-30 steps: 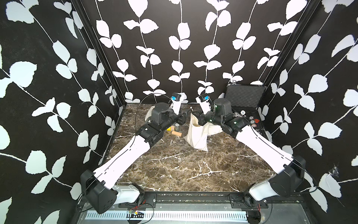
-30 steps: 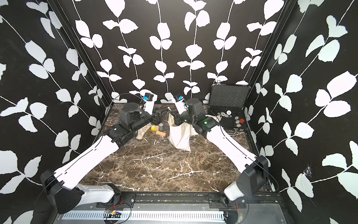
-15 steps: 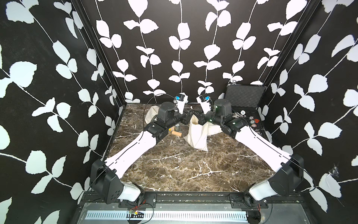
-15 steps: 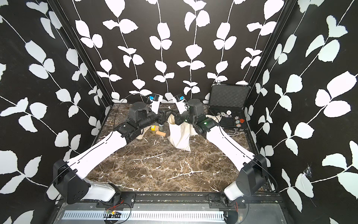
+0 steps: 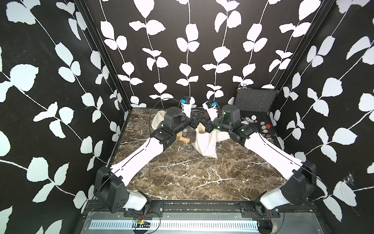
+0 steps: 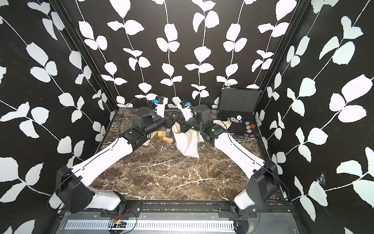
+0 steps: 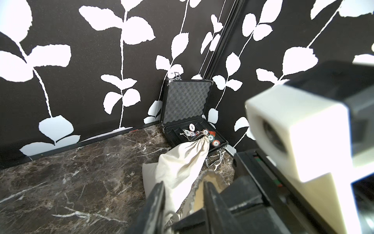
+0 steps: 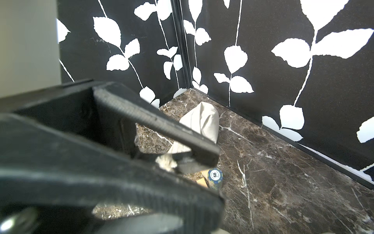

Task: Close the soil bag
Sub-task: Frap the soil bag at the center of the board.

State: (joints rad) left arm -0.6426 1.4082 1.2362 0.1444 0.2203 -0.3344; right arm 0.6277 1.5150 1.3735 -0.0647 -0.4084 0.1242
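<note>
The cream cloth soil bag (image 5: 205, 141) stood upright with its mouth open, toward the far middle of the brown marbled table (image 5: 202, 178). The right fingers (image 8: 162, 125) were pinched closed on its frayed rim. The left fingers (image 7: 155, 202) stood narrowly apart beside the rim's left side. Being soft and likely to slump, it was probably best taken by the rim or cord.

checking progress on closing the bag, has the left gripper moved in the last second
yes, left gripper shifted toward the case, up to the bag mouth
</note>
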